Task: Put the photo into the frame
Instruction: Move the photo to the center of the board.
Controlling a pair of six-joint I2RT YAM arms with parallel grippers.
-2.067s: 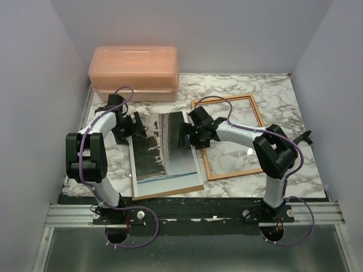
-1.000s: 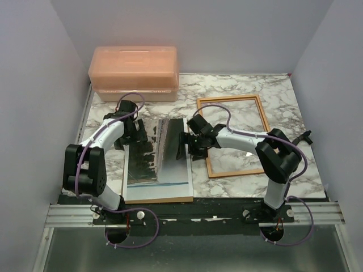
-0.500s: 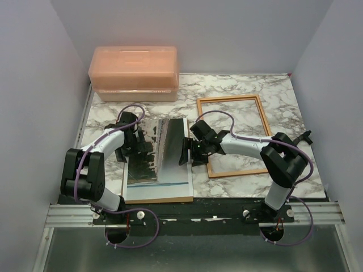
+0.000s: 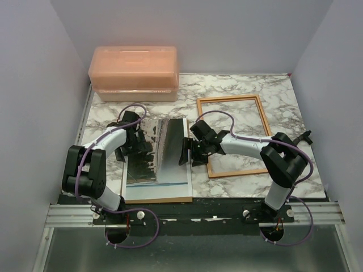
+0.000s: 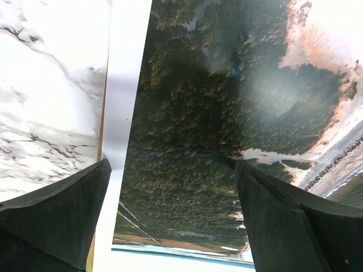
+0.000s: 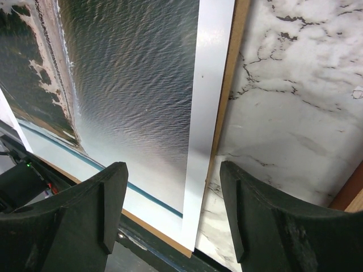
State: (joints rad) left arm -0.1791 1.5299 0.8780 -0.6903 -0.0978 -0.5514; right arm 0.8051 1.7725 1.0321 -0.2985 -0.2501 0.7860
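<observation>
Thin glossy photo (image 4: 159,154) lying on brown backing board (image 4: 161,198) on marble table (image 4: 227,90), narrow wooden frame (image 4: 262,116) lying to its right, left gripper (image 4: 138,148) and right gripper (image 4: 185,152) straddling photo's side edges, jaws spread wide, holding nothing.

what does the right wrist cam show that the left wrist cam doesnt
Only right wrist: the rippled grey water area of the photo and a bit of the frame. Both: the photo's dark forest part with a pale shoreline, the photo's white border, a sliver of brown backing board, the marble table, and an open gripper straddling a photo edge: right gripper, left gripper.
</observation>
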